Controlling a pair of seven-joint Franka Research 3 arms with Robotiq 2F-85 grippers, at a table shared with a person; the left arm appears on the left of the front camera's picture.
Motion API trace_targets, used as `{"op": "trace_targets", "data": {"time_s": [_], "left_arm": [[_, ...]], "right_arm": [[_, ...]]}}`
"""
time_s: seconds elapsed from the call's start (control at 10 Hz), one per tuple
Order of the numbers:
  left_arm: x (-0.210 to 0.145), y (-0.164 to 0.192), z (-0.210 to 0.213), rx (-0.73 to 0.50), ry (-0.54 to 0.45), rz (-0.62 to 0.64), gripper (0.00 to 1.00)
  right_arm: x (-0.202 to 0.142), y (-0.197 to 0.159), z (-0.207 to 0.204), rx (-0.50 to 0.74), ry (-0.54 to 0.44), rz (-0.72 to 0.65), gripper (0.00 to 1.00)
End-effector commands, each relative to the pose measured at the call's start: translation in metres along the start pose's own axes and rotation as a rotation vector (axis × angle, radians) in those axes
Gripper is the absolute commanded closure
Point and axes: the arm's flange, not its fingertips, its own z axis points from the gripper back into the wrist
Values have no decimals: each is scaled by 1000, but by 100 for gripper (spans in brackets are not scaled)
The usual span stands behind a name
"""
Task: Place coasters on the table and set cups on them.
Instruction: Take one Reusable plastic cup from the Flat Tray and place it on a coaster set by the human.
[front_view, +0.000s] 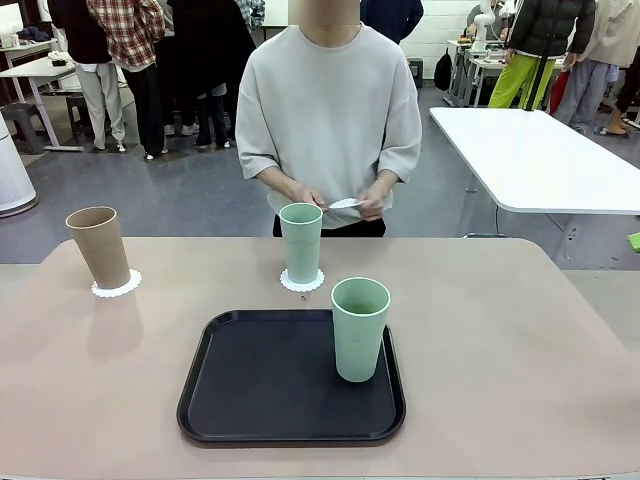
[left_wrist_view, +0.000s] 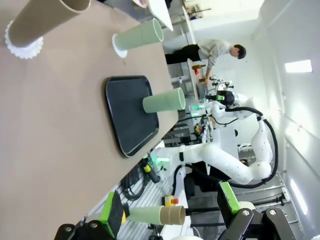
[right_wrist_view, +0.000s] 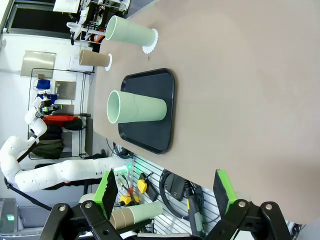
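Jaws of the left gripper (left_wrist_view: 170, 205) are seen spread wide, green pads (left_wrist_view: 114, 212) well apart and nothing gripped between them. At the far left of the table (front_view: 520, 340), the tan cup (front_view: 99, 246) is found upright, seated on a lacy white coaster (front_view: 117, 286) whose scalloped edge is shown all around the base. Further right, at the far middle, a pale green cup (front_view: 301, 242) is set upright on a second coaster (front_view: 302, 282). Just behind that cup, past the far edge, a third coaster (front_view: 345, 203) is held up off the table in a person's hand (front_view: 375, 203), with the other hand (front_view: 308, 197) at its opposite edge. Nearer, at the middle of the table, the black tray (front_view: 290, 380) is laid flat, and the second green cup (front_view: 360, 328) is stood upright inside it, close to the right rim, with no coaster under it. Well apart to the far right, a white table (front_view: 540, 150) is seen beyond the beige one. Over on the right, the right gripper (right_wrist_view: 166, 192) is likewise shown released, its jaws parted and nothing caught between them.
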Motion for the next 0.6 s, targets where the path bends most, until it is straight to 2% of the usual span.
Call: {"op": "trace_targets", "data": {"time_s": [0.0, 0.5], "left_arm": [[-1, -1, -1, -18, -11, -7, 0], [-1, -1, -1, -18, -11, -7, 0]], "right_arm": [[1, 0, -1, 17, -2, 5, 0], [1, 0, -1, 17, -2, 5, 0]]}}
